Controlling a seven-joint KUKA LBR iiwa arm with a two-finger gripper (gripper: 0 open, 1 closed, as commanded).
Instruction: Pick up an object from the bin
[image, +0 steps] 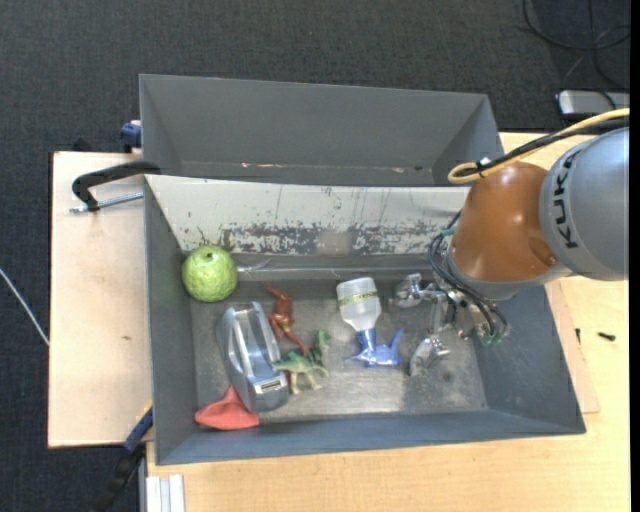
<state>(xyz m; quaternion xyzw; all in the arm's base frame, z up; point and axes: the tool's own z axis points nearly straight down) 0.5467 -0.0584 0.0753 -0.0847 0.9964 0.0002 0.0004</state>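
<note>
My gripper (421, 325) hangs low over the right part of the bin floor. Its two metal fingers stand apart, open, with only bare floor between them. Just to its left lies a clear plastic bottle (358, 304) on its side, with a blue toy animal close to the lower fingertip (426, 357) but apart from it.
Further left lie an orange-brown toy lizard (281, 308), small green and tan toy dinosaurs (305, 366), a silver stapler-like thing (252, 355) and a red piece (227, 414). A green apple (209, 274) sits in the back left corner. The arm's orange cover overhangs the bin's right side.
</note>
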